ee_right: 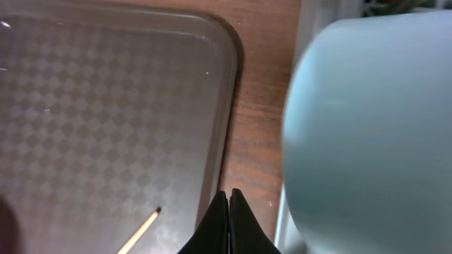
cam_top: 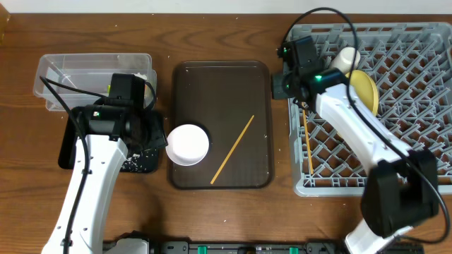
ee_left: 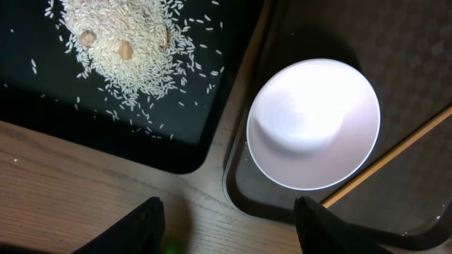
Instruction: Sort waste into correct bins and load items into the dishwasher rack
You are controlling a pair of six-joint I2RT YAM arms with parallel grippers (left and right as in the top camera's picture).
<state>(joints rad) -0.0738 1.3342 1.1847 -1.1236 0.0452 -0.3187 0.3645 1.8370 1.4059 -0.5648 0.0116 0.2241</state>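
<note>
My right claw (ee_right: 228,201) is pinched fully closed on nothing, above the strip of table (ee_right: 258,141) between the brown serving tray (cam_top: 212,99) and the dishwasher rack (cam_top: 417,162). The light blue bowl (ee_right: 367,127) looms at my 3 o'clock, close beside me; whether it touches I cannot tell. One chopstick (cam_top: 233,149) lies slantwise on the serving tray at my 7 o'clock. A second chopstick (cam_top: 308,152) lies in the rack, which also holds the yellow plate (cam_top: 364,88) and pale cup (cam_top: 346,58). My left claw (ee_left: 229,229) stands open and empty over bare table. The white bowl (ee_left: 313,123) sits at its 1 o'clock, at the serving tray's corner. The black tray (ee_left: 169,134) of rice (ee_left: 120,42) is at 11 o'clock, and the clear tub (cam_top: 70,70) lies farther off at 12.
</note>
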